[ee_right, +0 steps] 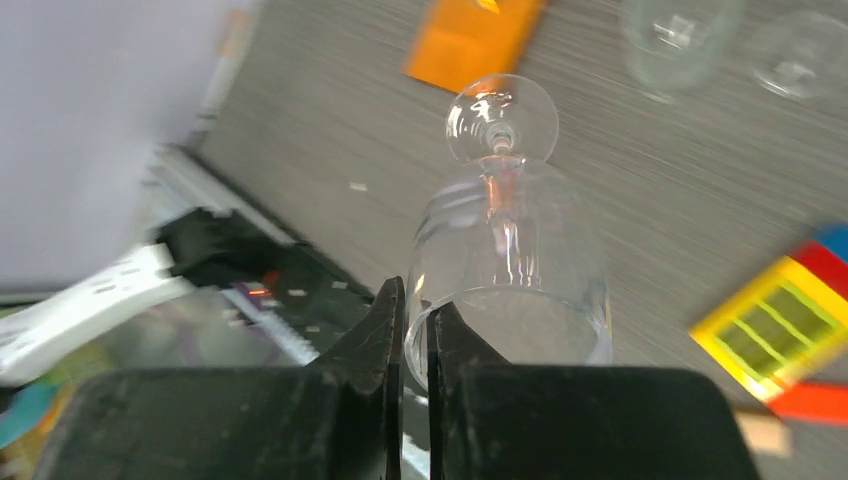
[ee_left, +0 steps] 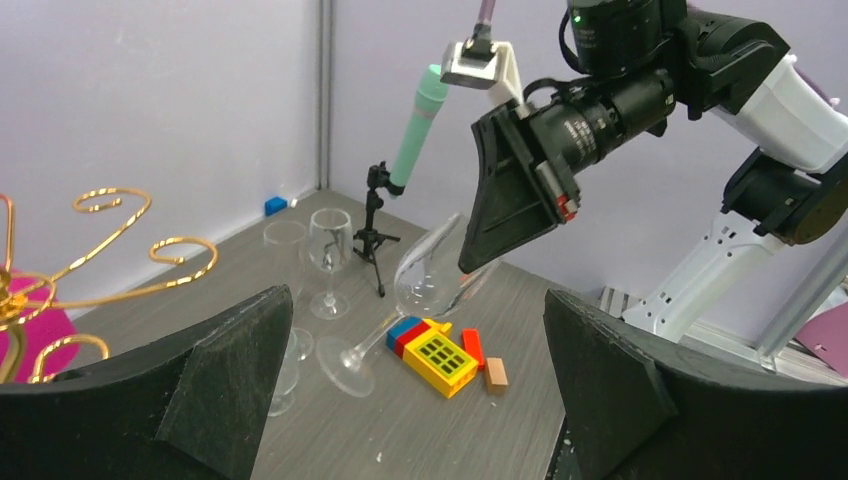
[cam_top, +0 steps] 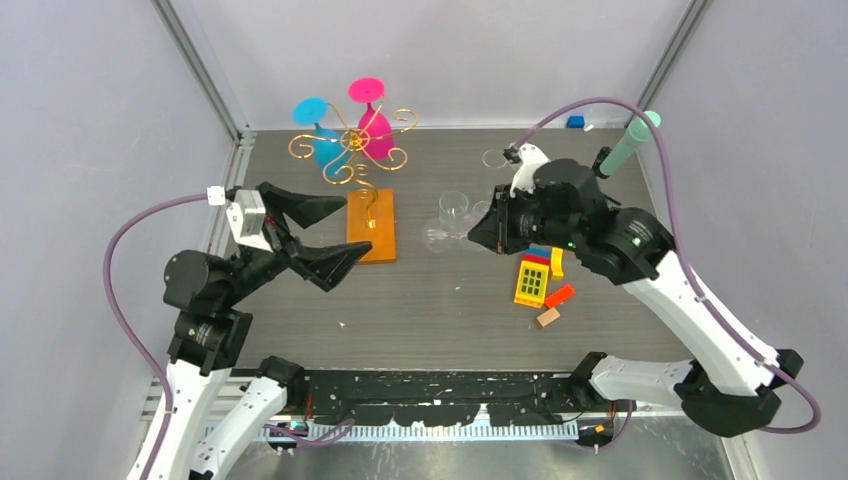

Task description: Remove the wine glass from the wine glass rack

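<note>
Right gripper (ee_right: pixel 415 320) is closed on the rim of a clear wine glass (ee_right: pixel 510 250), jaws pinching the bowl wall near the bottom centre of the right wrist view, foot of the glass pointing away toward the top of that frame. In the left wrist view the glass hangs tilted at frame centre, bowl up at the gripper, foot well above the table (cam_top: pixel 440 310). It is off the rack (cam_top: pixel 383 235) and well to the right of it in the top view, right of centre. The rack stands upper left of centre in the top view, gold scroll arms over an orange wooden base, with a pink glass (cam_top: pixel 374 128) and a blue glass (cam_top: pixel 322 145) hanging upside down on it. Left gripper (cam_top: pixel 355 228) is wide open and holds nothing, its fingertips just beside the left edge of the rack base. Three more clear glasses (ee_left: pixel 330 250) stand upright on the table behind the held one. Toy blocks (cam_top: pixel 533 282), yellow, red and blue, lie just below the right gripper in the top view. A black tripod with a mint-green tip (cam_top: pixel 630 143) stands at upper right
</note>
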Available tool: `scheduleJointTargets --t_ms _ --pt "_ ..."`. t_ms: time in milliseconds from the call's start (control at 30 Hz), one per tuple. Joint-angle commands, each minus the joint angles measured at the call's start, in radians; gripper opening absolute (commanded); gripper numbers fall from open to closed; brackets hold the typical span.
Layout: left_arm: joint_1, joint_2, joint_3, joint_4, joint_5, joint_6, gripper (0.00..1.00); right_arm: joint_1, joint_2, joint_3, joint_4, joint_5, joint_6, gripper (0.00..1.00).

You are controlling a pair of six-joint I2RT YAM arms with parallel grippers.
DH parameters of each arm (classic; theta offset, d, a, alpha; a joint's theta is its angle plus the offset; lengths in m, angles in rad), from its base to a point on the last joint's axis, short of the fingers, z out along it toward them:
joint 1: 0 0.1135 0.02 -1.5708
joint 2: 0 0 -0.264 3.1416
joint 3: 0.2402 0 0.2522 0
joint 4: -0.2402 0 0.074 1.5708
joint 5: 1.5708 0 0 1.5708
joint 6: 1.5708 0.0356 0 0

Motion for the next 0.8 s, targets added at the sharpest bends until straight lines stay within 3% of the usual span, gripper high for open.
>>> scheduleJointTargets --t_ms 0,133,367,767 --pt "-0.002 0.027 0.05 -0.09 -0.05 0.047 1.0 -0.006 0.1 0.044 -0.228 0.36 -0.073 0.0" --pt "-0.002 0.051 0.075 -0.169 -0.116 0.07 1.0 -0.085 0.183 -0.003 -0.211 0.415 -0.062 0.0" --pt "-0.002 0.062 0.1 -0.251 -0.252 0.105 1.0 -0.183 0.292 -0.042 -0.156 0.343 -0.083 0.0" --pt "-0.002 0.087 0.113 -0.268 -0.352 0.141 1.0 -0.285 0.371 -0.074 -0.121 0.271 -0.111 0.0"
